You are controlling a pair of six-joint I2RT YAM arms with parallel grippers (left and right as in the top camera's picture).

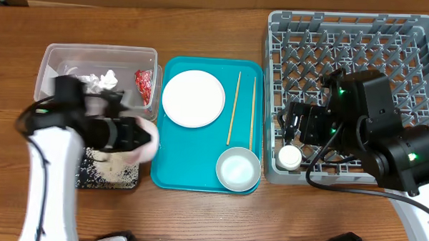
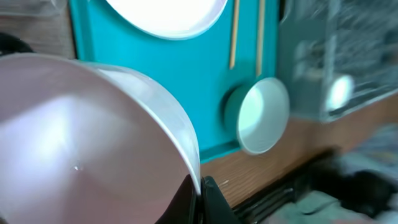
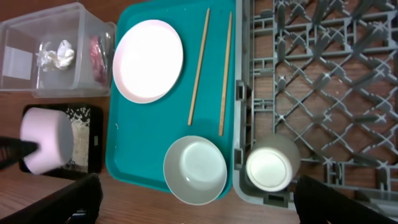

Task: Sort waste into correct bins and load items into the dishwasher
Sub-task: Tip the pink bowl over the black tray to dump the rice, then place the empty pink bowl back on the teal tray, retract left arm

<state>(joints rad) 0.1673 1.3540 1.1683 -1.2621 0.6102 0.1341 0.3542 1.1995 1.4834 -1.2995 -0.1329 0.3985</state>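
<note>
Overhead, I see my left tool (image 1: 133,135) clenched on a pale pink bowl (image 1: 148,145), tilted above the black tray (image 3: 94,142) at the near left of the desk (image 1: 218,27). Rice scraps (image 3: 78,132) lie in that tray. The left wrist view is blurred, but one dark finger (image 2: 208,202) presses against the bowl's rim.

Just beyond the black tray is the clear tub (image 1: 52,57), with the crumpled tissue (image 1: 101,81) and the red wrapper (image 1: 143,86) inside it.

On the teal tray (image 1: 192,155) in the middle, I see a large plate (image 1: 192,97) at the far left, two chopsticks (image 1: 233,107) to its right and a bowl (image 1: 238,168) at the near right corner.

My right tool (image 1: 298,130) hangs released, fingers wide apart, over the grey rack (image 1: 347,21). A small cup (image 1: 290,157) stands in the rack's near left corner.
</note>
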